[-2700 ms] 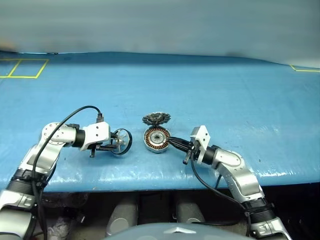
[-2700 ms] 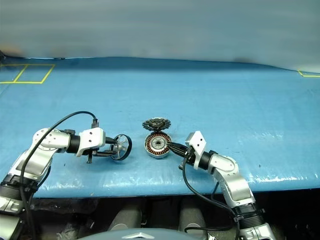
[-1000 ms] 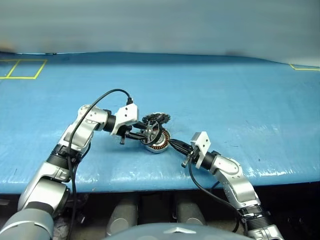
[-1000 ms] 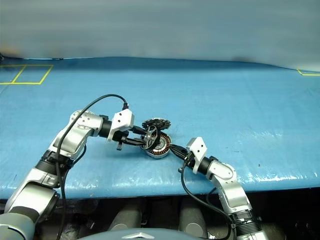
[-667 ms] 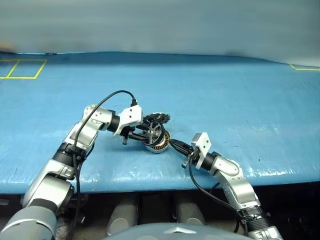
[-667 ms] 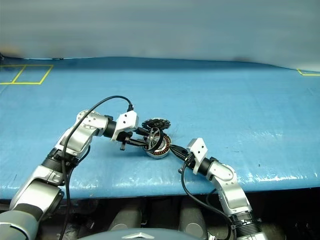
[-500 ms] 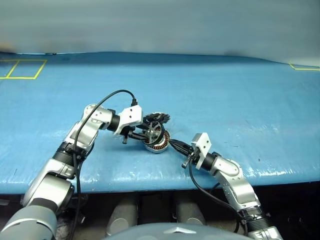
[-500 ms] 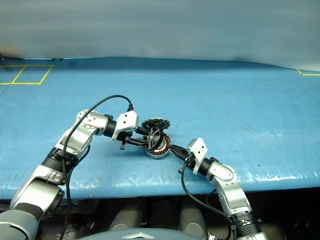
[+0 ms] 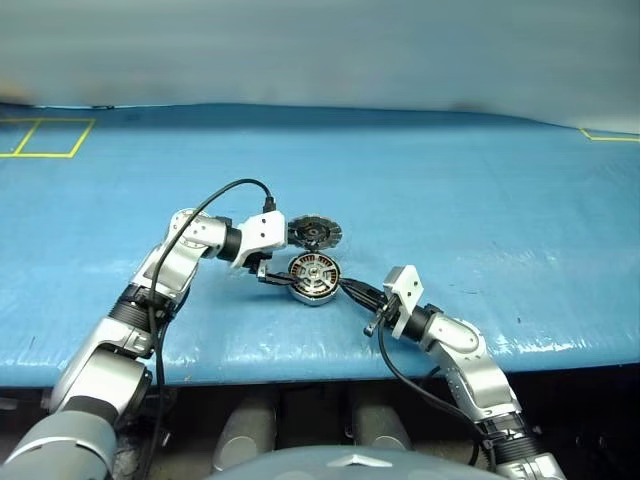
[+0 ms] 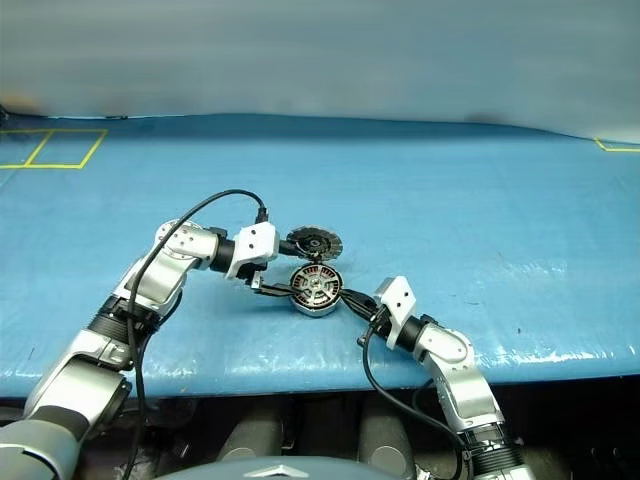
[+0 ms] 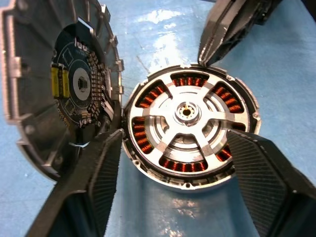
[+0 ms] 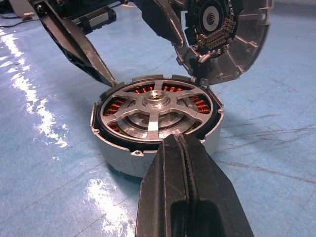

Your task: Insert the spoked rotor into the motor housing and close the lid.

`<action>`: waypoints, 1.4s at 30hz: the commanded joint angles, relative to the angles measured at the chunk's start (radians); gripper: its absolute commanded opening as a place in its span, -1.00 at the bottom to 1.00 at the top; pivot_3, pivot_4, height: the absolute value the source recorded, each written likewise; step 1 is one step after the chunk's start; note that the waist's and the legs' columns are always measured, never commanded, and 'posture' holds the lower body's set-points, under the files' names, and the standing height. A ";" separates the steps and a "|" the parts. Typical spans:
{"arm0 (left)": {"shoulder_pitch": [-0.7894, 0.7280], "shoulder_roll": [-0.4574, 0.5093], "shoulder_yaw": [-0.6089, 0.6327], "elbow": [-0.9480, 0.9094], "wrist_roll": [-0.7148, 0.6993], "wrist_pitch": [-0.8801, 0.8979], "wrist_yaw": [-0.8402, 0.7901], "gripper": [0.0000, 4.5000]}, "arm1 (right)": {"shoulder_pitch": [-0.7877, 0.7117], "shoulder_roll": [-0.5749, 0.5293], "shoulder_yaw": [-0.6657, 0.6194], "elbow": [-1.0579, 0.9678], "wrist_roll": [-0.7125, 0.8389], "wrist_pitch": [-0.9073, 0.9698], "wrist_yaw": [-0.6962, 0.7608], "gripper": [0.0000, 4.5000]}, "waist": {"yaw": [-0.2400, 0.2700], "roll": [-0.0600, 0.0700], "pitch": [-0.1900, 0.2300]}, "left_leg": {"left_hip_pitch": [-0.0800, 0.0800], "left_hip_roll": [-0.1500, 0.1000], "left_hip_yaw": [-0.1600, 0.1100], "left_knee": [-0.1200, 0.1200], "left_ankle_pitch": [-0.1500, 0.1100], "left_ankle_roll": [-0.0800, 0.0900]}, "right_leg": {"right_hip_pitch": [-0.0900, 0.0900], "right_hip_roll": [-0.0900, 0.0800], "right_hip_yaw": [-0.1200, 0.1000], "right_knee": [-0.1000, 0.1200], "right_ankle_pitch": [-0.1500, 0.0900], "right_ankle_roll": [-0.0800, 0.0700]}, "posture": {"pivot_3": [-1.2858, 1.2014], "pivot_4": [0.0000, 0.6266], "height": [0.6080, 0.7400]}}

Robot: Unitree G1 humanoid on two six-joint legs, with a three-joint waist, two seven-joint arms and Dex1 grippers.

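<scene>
The spoked rotor (image 11: 190, 112) lies flat inside the motor housing (image 9: 313, 278), its silver spokes over the copper windings. The lid (image 9: 314, 232) stands open at the housing's far edge, hinged there, its inner face (image 11: 74, 86) showing a circuit board. My left gripper (image 9: 280, 279) is open. Its two black fingers (image 11: 96, 180) straddle the housing's near side and hold nothing. From the other side my right gripper (image 9: 346, 287) is shut, and its fingertips (image 12: 176, 143) rest against the housing's pale grey wall.
The housing sits on a blue table cover (image 9: 450, 200), close to its front edge (image 9: 300, 355). Yellow tape marks lie at the far left (image 9: 45, 135) and far right (image 9: 608, 135) corners. A black cable (image 9: 215, 195) loops over my left arm.
My left gripper opened and let go of the rotor. The rotor, held on edge over the housing before, now lies flat inside it. The right arm has stayed put.
</scene>
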 commanded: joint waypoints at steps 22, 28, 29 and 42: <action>0.373 0.143 0.234 -0.481 -0.222 0.224 0.112 0.60 | -0.066 -0.031 0.044 -0.070 -0.067 0.068 -0.025 -1.00 | -0.002 0.001 0.000 | 0.001 0.000 0.001 -0.007 0.000 0.000 | -0.003 -0.006 0.001 -0.001 -0.001 -0.002 | 0.03 -0.52 1.00; 0.503 0.092 0.276 -0.525 -0.233 0.218 0.243 0.60 | -0.121 -0.032 0.071 -0.070 -0.092 0.090 -0.022 -1.00 | 0.000 0.001 0.000 | 0.001 0.000 0.001 -0.010 0.000 -0.001 | -0.004 -0.006 0.001 -0.002 -0.002 -0.003 | 0.03 -0.52 1.00; 0.520 0.079 0.279 -0.532 -0.231 0.213 0.262 0.60 | -0.127 -0.032 0.076 -0.071 -0.091 0.089 -0.017 -1.00 | 0.001 0.001 0.000 | 0.001 0.000 0.001 -0.010 0.000 -0.001 | -0.004 -0.007 0.001 -0.002 -0.002 -0.003 | 0.03 -0.52 1.00; 0.620 -0.078 0.258 -0.563 -0.186 0.200 0.496 0.60 | -0.225 0.002 0.161 0.073 -0.190 0.170 -0.048 -1.00 | -0.002 0.000 0.000 | 0.003 0.000 0.002 -0.011 0.001 -0.002 | -0.002 -0.002 0.001 -0.002 -0.002 -0.003 | 0.03 -0.52 1.00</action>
